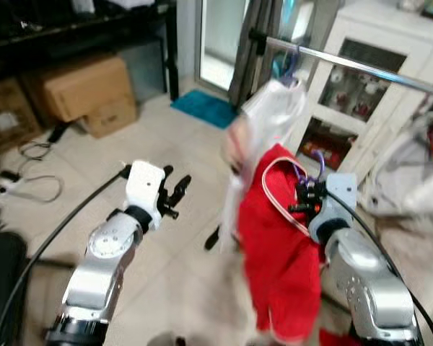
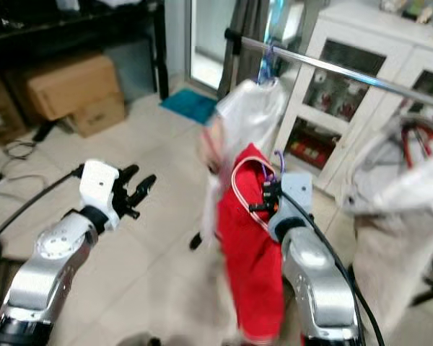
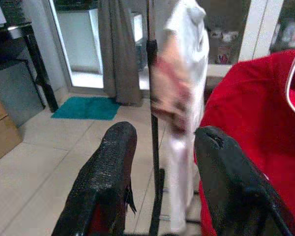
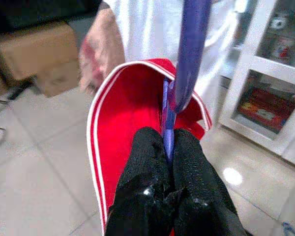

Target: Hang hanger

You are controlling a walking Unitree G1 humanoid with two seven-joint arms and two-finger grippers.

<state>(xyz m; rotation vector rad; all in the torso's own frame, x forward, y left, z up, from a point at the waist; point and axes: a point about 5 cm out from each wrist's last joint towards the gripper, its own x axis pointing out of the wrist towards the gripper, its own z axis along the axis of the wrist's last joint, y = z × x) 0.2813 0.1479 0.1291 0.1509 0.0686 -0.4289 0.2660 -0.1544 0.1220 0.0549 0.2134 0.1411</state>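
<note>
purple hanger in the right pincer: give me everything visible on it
The purple hanger looks like smooth plastic, with a thin stem rising into a thicker curved hook at the top. It carries a red garment with white trim at the neckline, which hangs limp below. The right pincer is shut on the stem just above the neckline, holding it roughly upright. It is below the metal rail and not yet hooked on. A white garment on its own hanger hangs just behind.

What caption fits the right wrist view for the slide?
Right gripper shut on the purple plastic hanger carrying a red white-trimmed garment, a white shirt hanging behind.
</note>
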